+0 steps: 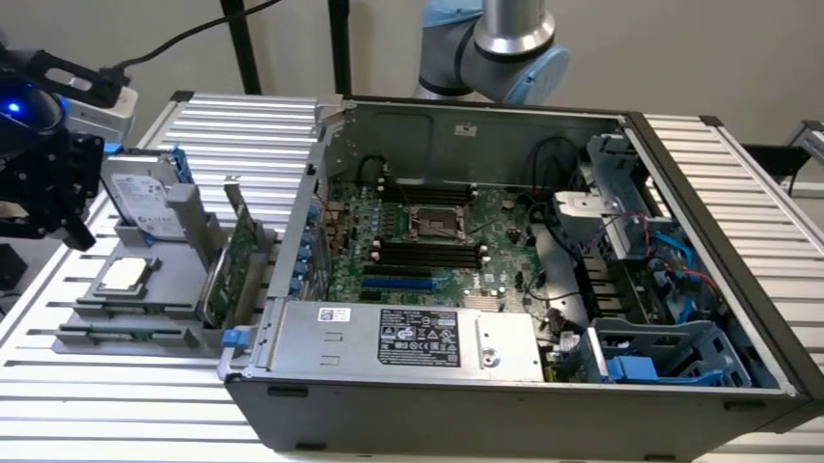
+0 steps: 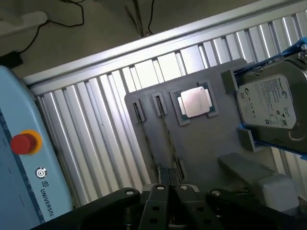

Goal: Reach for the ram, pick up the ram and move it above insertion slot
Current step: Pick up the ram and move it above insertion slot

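End effector (image 1: pixel 45 193) at the exterior view's left edge, hovering over gray holder (image 1: pixel 129 318) on slatted bench (image 1: pixel 116 386), clenched on nothing, ram (image 2: pixel 166 139) standing edge-on in holder slot beside processor (image 2: pixel 195 102).

the only wording that reads is in the wrist view, on the light blue and white box (image 2: pixel 19 158) with the red button (image 2: pixel 24 143). the letters "universal" run along its white edge and are cut off after that, with a small round logo just beside them. the hard drive (image 2: pixel 268 103) carries a white label of fine print, too small to read. in the exterior view the power supply (image 1: pixel 386 338) bears a black label with white print and a small white sticker, neither legible.
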Controlling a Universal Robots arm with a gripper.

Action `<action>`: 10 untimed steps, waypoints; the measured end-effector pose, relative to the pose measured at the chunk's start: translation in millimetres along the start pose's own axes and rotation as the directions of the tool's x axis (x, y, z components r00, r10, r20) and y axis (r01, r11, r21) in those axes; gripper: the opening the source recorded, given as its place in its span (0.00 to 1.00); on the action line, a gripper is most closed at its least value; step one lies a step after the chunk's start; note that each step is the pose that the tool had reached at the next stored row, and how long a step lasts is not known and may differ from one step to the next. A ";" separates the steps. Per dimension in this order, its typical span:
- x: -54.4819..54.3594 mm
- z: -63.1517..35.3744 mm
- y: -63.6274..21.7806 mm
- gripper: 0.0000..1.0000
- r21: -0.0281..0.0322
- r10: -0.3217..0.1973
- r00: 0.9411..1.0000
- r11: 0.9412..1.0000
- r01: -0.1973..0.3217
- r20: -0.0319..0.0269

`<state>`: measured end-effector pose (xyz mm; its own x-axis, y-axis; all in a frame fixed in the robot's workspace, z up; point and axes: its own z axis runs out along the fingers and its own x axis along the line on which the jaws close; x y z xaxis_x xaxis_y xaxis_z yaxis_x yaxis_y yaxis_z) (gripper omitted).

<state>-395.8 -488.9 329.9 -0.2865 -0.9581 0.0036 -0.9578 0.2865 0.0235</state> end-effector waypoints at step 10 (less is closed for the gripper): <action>0.0 2.9 -0.1 0.11 0.000 -0.181 0.983 0.983 0.181 -0.004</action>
<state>-395.8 -488.9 327.0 -0.1083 -0.9941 0.0036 -0.9938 0.1084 0.0235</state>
